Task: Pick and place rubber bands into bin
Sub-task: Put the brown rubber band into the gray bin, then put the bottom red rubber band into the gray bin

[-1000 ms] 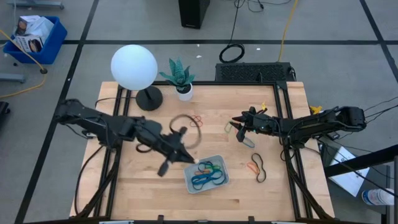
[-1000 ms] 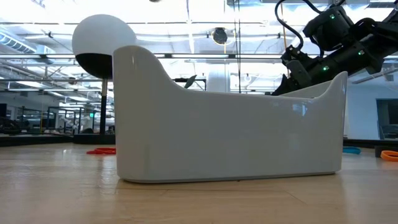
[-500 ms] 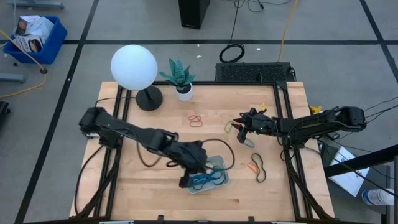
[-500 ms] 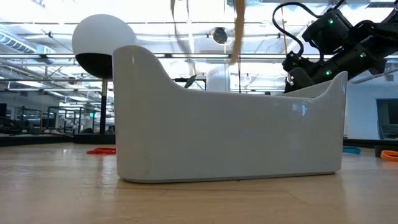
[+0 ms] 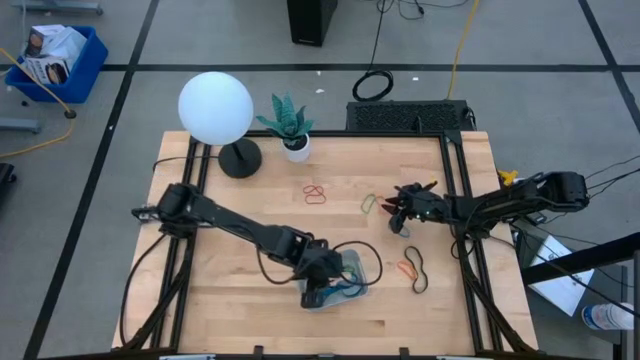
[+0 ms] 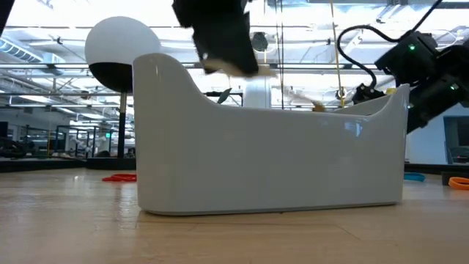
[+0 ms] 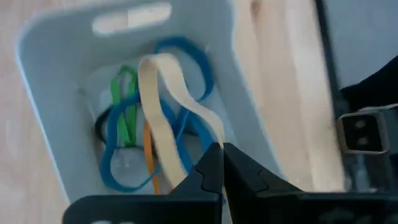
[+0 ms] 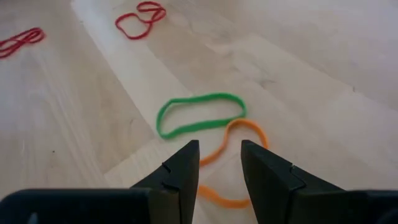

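The pale bin (image 5: 350, 262) stands near the table's middle front and holds blue, green, orange and black rubber bands (image 7: 127, 124). My left gripper (image 7: 222, 163) is over the bin (image 7: 56, 93), shut on a wide tan band (image 7: 163, 112); it also shows in the high view (image 5: 323, 287) and in the low view (image 6: 220, 37). My right gripper (image 8: 219, 163) is open, low over the table at the right (image 5: 400, 210). Its fingers stand on either side of an orange band (image 8: 239, 134) that lies flat beside a green band (image 8: 199, 115). My left gripper pinches the tan band (image 7: 208, 134) between its two shut fingers, at one end of the loop. The fingers come from above, pointing down into the bin. The rest of the loop (image 7: 152, 65) reaches into the bin over the blue and green bands, slack.
Red bands (image 5: 315, 193) lie at the table's middle; they also show in the right wrist view (image 8: 140, 17). An orange and a black band (image 5: 412, 268) lie right of the bin. A globe lamp (image 5: 215, 108) and a small potted plant (image 5: 287, 125) stand at the far edge.
My left gripper has carried the tan band from the table's middle toward the near right, to the bin, and gone down over it. The band, which hung higher, now reaches into the bin. My right gripper has shifted a little toward the right edge and down.
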Robot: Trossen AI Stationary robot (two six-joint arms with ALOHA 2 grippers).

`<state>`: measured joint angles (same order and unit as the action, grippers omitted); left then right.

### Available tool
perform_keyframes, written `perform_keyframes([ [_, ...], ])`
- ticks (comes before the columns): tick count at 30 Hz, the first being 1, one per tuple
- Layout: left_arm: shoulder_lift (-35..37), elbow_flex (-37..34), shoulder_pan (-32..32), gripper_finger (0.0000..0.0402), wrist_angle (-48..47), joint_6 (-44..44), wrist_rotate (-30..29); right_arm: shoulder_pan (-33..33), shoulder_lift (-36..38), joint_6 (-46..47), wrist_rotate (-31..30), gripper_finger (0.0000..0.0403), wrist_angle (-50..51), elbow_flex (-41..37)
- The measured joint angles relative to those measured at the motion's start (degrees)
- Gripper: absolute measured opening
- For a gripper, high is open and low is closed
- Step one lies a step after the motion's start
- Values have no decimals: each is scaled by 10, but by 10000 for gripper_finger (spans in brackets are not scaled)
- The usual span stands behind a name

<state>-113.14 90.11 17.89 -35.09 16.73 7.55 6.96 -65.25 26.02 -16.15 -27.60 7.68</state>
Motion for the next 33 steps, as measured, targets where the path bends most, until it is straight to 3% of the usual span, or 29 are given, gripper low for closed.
perform_keyframes([
  [12, -26, 0, -18, 5, -16, 3, 0, 0, 0, 2, 0, 114, -81, -13],
  [22, -26, 0, -21, 42, -11, 6, 0, 0, 0, 2, 0, 114, -80, -13],
  [33, -10, 0, -24, 46, -48, 9, 2, 0, 0, 3, 0, 114, -80, -13],
])
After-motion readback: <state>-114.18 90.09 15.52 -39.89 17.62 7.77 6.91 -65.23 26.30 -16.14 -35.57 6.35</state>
